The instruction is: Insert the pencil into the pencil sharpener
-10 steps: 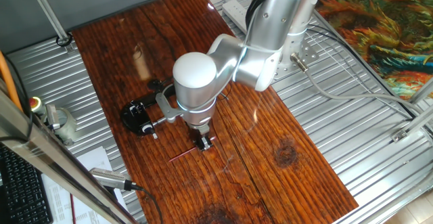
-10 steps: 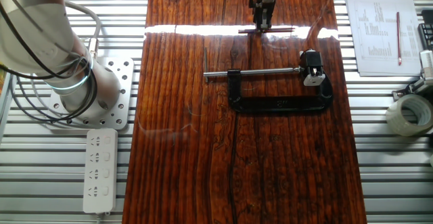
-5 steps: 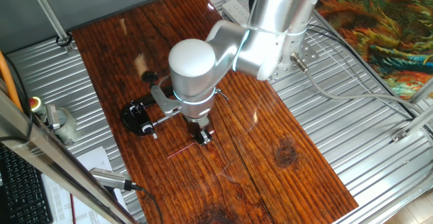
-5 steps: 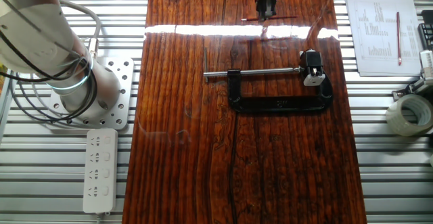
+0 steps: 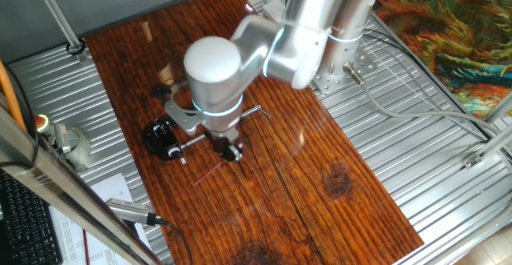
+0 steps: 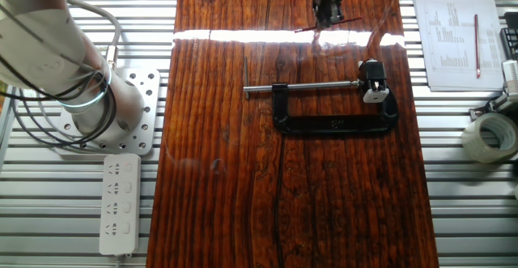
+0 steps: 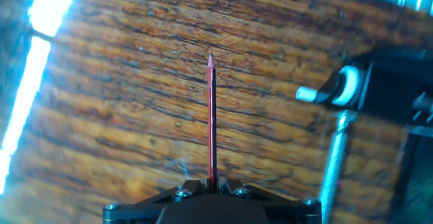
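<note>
One gripper, two red pencils, one black C-clamp, one pencil sharpener.
The fingers are pinched on one pencil's middle, held above the wooden table near its far edge. Only the hand view shows its sharpened tip; the other fixed view shows the whole clamp and bare boards below.

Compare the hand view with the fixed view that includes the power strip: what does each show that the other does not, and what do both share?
Only the hand view shows up close the pencil clamped in the gripper, with its tip free. Only the fixed view shows the whole C-clamp, the power strip, the tape roll and papers. Both share the wooden tabletop and the pencil.
</note>
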Robot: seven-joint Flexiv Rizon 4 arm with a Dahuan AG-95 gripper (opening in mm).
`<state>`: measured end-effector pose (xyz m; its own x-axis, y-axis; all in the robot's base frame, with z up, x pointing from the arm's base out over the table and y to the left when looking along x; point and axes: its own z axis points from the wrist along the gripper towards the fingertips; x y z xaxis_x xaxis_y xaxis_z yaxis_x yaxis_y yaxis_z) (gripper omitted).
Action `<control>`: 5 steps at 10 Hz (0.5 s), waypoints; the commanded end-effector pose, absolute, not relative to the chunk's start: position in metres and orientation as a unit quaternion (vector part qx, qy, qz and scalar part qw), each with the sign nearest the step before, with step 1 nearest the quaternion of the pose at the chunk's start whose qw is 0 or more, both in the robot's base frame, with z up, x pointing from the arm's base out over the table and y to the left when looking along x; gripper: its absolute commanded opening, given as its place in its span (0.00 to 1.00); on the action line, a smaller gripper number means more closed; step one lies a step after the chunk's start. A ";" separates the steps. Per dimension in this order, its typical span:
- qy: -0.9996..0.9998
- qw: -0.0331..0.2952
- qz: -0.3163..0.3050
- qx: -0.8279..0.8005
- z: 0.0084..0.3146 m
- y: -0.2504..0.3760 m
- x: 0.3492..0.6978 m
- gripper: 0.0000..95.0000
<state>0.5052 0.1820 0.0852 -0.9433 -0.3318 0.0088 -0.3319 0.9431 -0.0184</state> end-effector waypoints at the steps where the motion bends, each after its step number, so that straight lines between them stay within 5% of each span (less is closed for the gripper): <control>1: -0.942 0.013 0.024 0.334 0.110 0.151 0.517 0.00; 5: -0.881 0.012 0.018 0.472 0.110 0.151 0.517 0.00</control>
